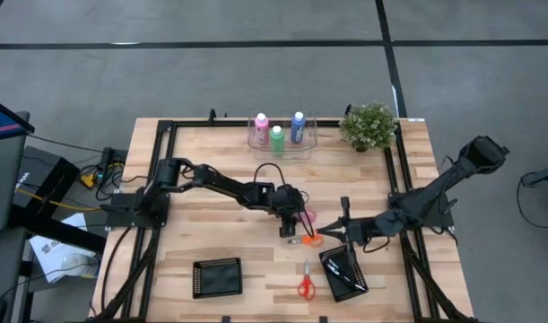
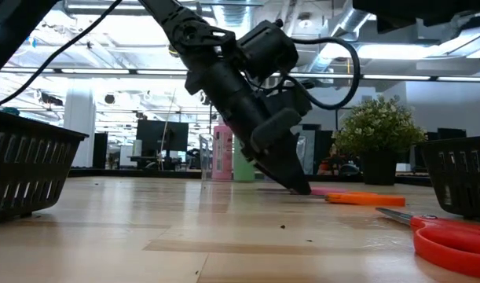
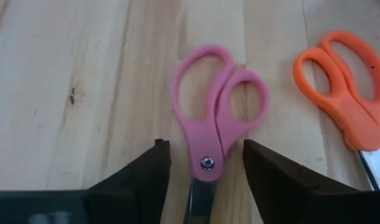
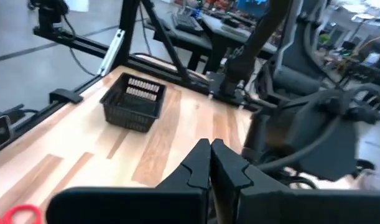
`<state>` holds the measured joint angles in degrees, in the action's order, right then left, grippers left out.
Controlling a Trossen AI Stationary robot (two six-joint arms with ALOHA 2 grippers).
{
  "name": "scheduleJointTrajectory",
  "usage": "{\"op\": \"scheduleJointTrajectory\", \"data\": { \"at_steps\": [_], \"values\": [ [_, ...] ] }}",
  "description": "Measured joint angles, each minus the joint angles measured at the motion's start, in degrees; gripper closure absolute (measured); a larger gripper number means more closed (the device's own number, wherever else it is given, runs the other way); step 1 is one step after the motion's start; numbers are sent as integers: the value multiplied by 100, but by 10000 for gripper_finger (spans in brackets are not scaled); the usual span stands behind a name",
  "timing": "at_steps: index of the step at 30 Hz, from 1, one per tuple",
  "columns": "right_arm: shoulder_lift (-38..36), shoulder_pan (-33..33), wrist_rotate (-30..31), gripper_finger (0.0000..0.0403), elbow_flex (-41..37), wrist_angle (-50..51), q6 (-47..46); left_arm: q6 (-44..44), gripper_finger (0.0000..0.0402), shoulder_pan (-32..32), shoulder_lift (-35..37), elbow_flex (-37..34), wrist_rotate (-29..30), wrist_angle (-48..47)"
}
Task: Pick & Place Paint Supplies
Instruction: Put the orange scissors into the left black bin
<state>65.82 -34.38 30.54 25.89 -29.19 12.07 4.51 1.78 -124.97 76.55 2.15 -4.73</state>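
The three paint bottles, pink (image 1: pixel 261 123), green (image 1: pixel 277 136) and blue (image 1: pixel 298 126), stand upright in a clear tray (image 1: pixel 283 149) near the table's far edge, untouched. My left gripper (image 3: pixel 204 146) is open and low over the table's middle. Its fingers stand on either side of a pink pair of scissors (image 3: pixel 216 106) at the pivot, with a gap on each side. My right gripper (image 4: pixel 209 146) is shut and empty, just right of an orange pair of scissors (image 1: pixel 311 239), pointing toward the table's left. Thin dark sticks, perhaps brushes, lie in the right basket (image 1: pixel 343 272).
A second black basket (image 1: pixel 217 276) sits near the table's near edge, left of centre. Red scissors (image 1: pixel 305 280) lie between the two baskets. A small potted plant (image 1: pixel 368 126) stands right of the tray. Black rails frame the wooden table (image 1: pixel 211 224).
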Motion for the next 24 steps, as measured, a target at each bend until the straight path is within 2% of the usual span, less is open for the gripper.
{"op": "scheduleJointTrajectory", "data": {
  "at_steps": [4,9,10,18,22,24],
  "values": [
    [69,-168,285,403,2,-21,39,20,251,36,-6,0,243,-135],
    [98,-290,408,403,2,-56,22,-256,348,120,0,-10,315,-201],
    [98,-292,416,403,2,-50,12,-287,356,136,3,-13,349,-214],
    [98,-313,424,403,2,-124,12,-317,356,290,26,-28,529,-212],
    [98,-311,424,403,2,-126,26,-396,356,439,190,-49,971,-279],
    [98,-311,424,403,2,-126,36,-428,393,476,324,-97,973,-461]
  ]
}}
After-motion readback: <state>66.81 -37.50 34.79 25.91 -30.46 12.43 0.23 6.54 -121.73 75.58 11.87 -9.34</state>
